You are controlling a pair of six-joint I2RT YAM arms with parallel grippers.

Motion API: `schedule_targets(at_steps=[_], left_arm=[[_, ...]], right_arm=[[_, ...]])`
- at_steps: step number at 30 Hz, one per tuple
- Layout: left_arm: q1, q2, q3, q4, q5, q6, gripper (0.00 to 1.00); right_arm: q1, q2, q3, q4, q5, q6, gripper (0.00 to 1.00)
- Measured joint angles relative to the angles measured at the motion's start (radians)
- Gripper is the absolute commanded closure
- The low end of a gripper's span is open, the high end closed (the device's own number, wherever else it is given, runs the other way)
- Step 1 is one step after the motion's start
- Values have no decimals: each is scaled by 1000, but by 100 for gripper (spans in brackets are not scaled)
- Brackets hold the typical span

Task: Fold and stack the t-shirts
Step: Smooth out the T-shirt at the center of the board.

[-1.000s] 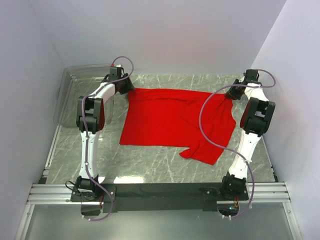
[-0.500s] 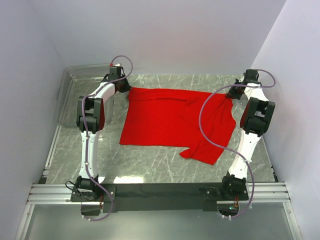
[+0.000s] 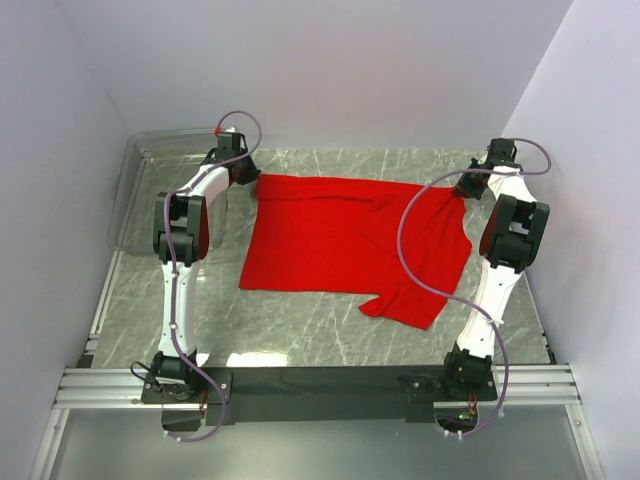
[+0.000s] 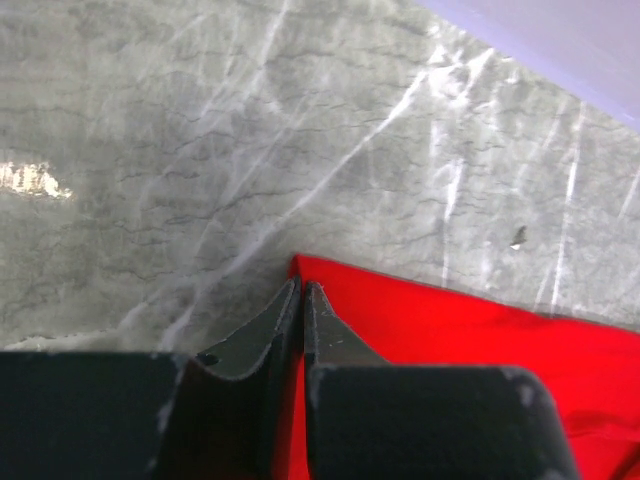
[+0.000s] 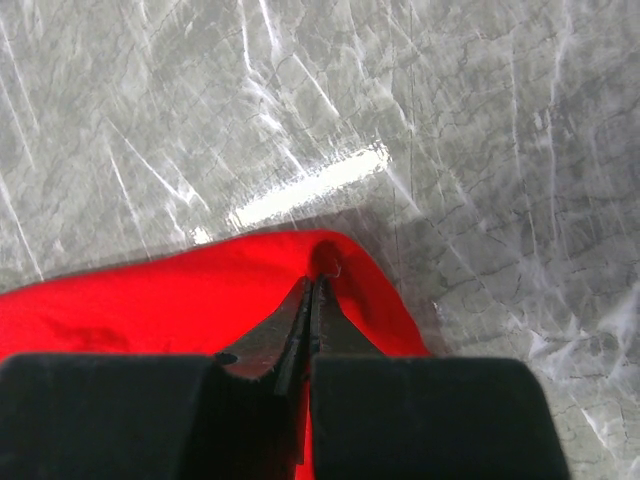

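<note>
A plain red t-shirt lies spread on the marble table, one sleeve hanging out at its near right. My left gripper is at the shirt's far left corner. In the left wrist view its jaws are pinched together on the red t-shirt's corner edge, with the left gripper tip at the cloth's point. My right gripper is at the far right corner. In the right wrist view the right gripper is shut on a puckered fold of the t-shirt.
A clear plastic bin stands at the far left beside the left arm. White walls close in the back and both sides. Bare marble table runs between the shirt and the black rail at the near edge.
Both grippers have closed on the shirt's far corners. The left wrist has shifted slightly to the left. The shirt lies as before.
</note>
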Motion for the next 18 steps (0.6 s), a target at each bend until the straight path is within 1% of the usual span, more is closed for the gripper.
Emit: schedule_targets(at_steps=[16,17,18], left_arm=[[6,15,0,24,1,-36,88],[6,15,0,27,1,-36,87],[7,15,0,32,1,-36,85]], right_arm=[[0,-2,-26,69,-8,30,100],[0,-2,-26,69,-8,31,100],[0,-2,-26,71,-10,32,96]])
